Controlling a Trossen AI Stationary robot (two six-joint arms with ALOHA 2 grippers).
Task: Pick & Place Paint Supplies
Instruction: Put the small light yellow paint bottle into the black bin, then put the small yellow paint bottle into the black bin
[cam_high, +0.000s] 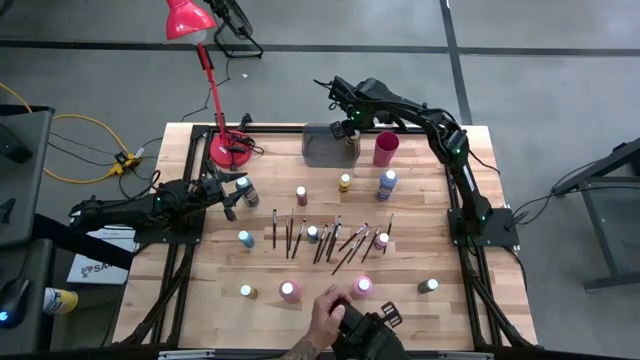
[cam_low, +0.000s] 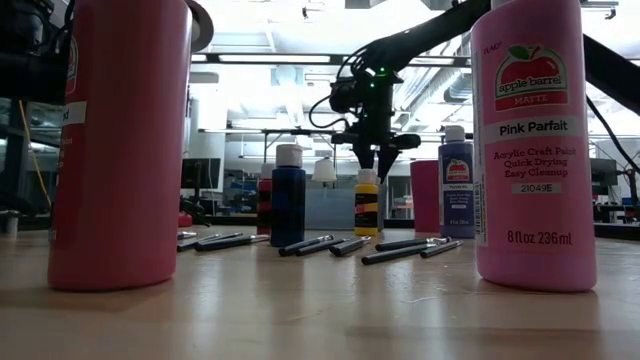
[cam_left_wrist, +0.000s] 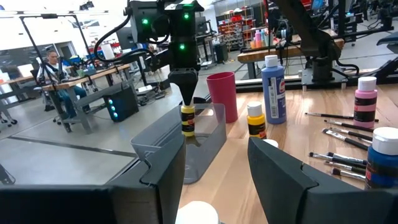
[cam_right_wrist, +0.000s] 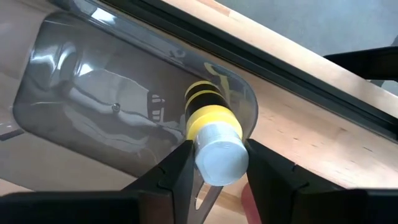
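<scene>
Right wrist view shows the right gripper (cam_right_wrist: 214, 163) pinching the pale round cap of a yellow-banded paint bottle (cam_right_wrist: 208, 121) inside the glossy grey bin (cam_right_wrist: 74, 93), while the left gripper (cam_high: 232, 196) is empty.

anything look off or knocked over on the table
Nothing stands out. The paint bottles stand upright, the brushes lie loosely mid-table, and the right tool holds a yellow bottle upright inside the grey bin. No spills visible.

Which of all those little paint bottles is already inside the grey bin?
Only the yellow paint bottle, upright in the grey bin between the right gripper fingers. Every other bottle stands out on the wooden table.
</scene>
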